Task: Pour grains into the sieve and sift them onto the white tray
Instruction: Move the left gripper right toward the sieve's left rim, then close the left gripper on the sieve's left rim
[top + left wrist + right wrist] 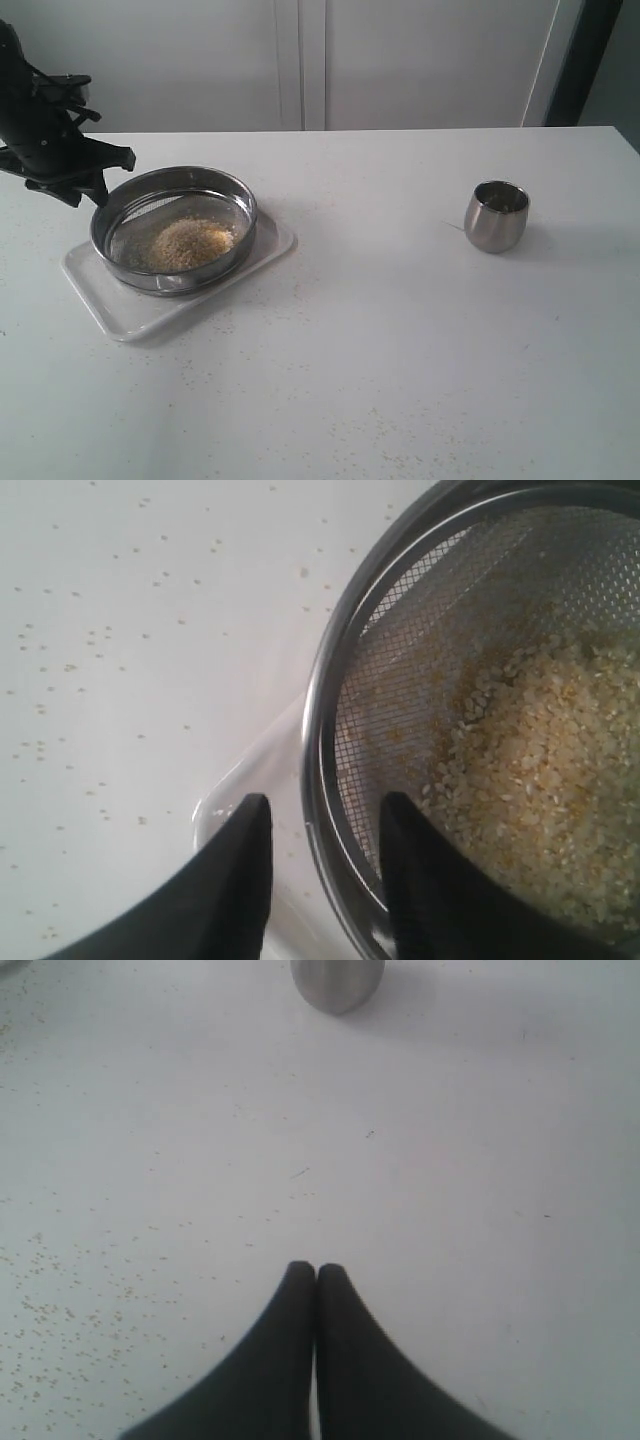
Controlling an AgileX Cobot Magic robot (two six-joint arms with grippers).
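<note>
The sieve (180,281) sat on the white tray (108,300) on the table (400,350), with the grains (190,243) piled on its mesh. The left gripper (325,802) had its jaws spread, straddling the sieve rim. The right gripper (317,1270) had its jaws pressed together, empty, apart from the steel cup (496,216).

The sieve (250,212) is shiny steel with fine mesh. The white tray (105,300) looks glossy, the cup (496,220) polished metal.

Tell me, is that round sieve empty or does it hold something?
Not empty. A heap of pale and golden grains lies on the mesh of the sieve, which rests on the white tray.
</note>
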